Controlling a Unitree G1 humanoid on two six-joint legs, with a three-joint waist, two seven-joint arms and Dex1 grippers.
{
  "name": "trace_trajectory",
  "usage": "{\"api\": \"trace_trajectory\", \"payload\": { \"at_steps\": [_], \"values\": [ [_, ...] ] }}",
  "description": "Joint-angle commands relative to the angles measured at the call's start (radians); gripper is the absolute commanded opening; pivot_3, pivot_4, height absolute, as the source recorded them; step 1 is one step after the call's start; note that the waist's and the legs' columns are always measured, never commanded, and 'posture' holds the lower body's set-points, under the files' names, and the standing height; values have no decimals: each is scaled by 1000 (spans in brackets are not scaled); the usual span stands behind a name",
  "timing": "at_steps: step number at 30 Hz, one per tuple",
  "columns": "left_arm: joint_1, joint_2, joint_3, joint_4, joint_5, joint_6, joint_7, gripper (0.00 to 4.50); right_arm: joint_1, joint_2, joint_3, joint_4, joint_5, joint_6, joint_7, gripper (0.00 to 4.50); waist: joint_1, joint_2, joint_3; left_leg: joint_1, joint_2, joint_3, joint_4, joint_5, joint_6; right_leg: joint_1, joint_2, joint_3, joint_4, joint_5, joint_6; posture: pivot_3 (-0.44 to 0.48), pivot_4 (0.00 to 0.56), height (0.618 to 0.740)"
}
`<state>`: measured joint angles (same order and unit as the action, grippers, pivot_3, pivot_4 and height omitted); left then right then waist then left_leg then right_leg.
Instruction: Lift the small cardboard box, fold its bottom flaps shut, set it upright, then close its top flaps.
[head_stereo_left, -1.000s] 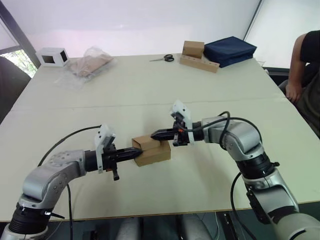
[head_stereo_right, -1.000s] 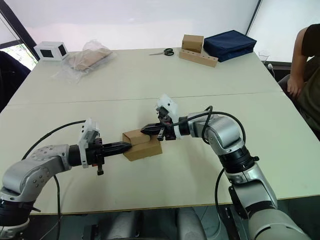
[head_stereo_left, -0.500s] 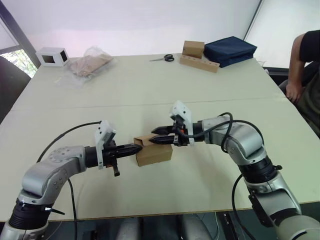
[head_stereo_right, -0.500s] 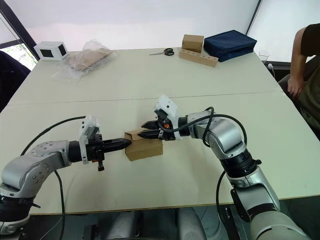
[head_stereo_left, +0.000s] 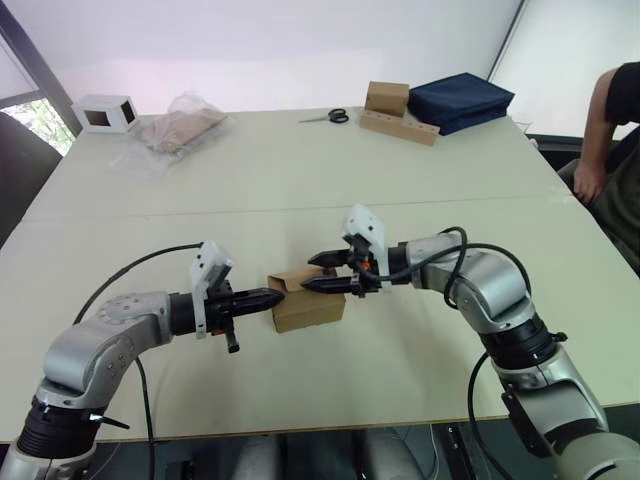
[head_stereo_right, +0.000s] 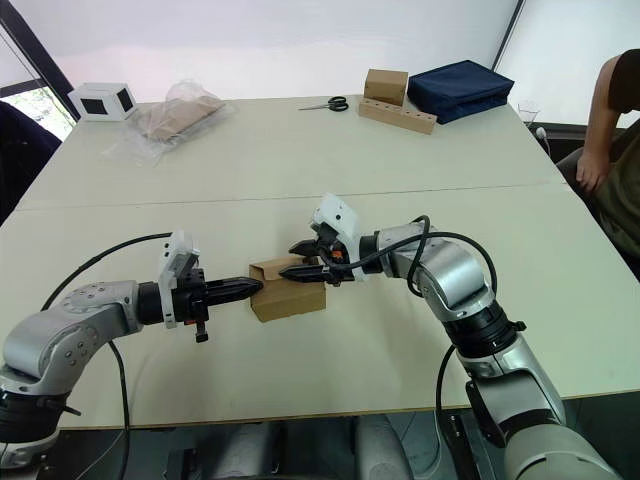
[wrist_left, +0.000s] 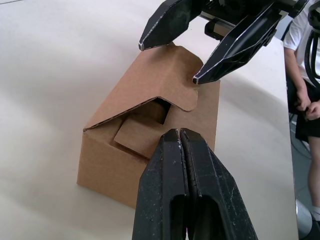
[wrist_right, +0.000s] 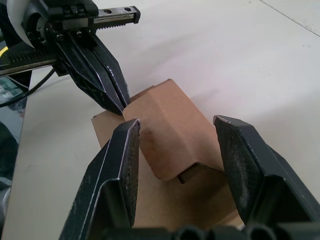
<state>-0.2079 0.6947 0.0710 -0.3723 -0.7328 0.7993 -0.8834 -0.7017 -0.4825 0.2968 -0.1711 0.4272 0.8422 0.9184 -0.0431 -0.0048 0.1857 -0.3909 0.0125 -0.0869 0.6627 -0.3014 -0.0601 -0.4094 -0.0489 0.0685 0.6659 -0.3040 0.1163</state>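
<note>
On worktop, box sits between pinched-shut left hand and spread, empty right hand.

Silver-grey jointed arms, black cables, white wrist housings, tapered black fingers

Count on the worktop: one small cardboard box near the front edge. One brown box standing on one holed cardboard strip. One white box with black windows. One clear plastic bag holding brown material. One pair of scissors. One dark blue fabric case. One person at the far right edge.
</note>
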Motion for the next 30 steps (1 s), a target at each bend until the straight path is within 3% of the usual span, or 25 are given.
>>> {"api": "trace_trajectory", "payload": {
  "at_steps": [1, 9, 16, 26, 30],
  "values": [
    [-7, 4, 9, -26, -13, 1, 2, 0, -1, -5, 19, -5, -36, -40, -1, 2379, 0, 0, 0, 0, 0, 0, 0, 0, 0, 0, 0, 0, 0, 0, 0, 0, 150, 740],
    [-4, 1, 6, -23, -13, 1, 4, 0, 0, -27, 53, 16, -161, -293, 40, 2379, 0, 0, 0, 0, 0, 0, 0, 0, 0, 0, 0, 0, 0, 0, 0, 0, 150, 740],
    [3, -2, 5, -28, -13, -1, 6, 0, 25, -36, 28, -8, -123, -287, 104, 2379, 0, 0, 0, 0, 0, 0, 0, 0, 0, 0, 0, 0, 0, 0, 0, 0, 150, 740],
    [-7, -5, 2, -12, -7, -4, 6, 0, 13, -9, 44, 51, -183, -296, 72, 2379, 0, 0, 0, 0, 0, 0, 0, 0, 0, 0, 0, 0, 0, 0, 0, 0, 150, 740],
    [-4, -3, -2, -7, 2, -9, 3, 0, 29, 6, -9, 5, -75, -228, 118, 2379, 0, 0, 0, 0, 0, 0, 0, 0, 0, 0, 0, 0, 0, 0, 0, 0, 150, 740]
  ]
}}
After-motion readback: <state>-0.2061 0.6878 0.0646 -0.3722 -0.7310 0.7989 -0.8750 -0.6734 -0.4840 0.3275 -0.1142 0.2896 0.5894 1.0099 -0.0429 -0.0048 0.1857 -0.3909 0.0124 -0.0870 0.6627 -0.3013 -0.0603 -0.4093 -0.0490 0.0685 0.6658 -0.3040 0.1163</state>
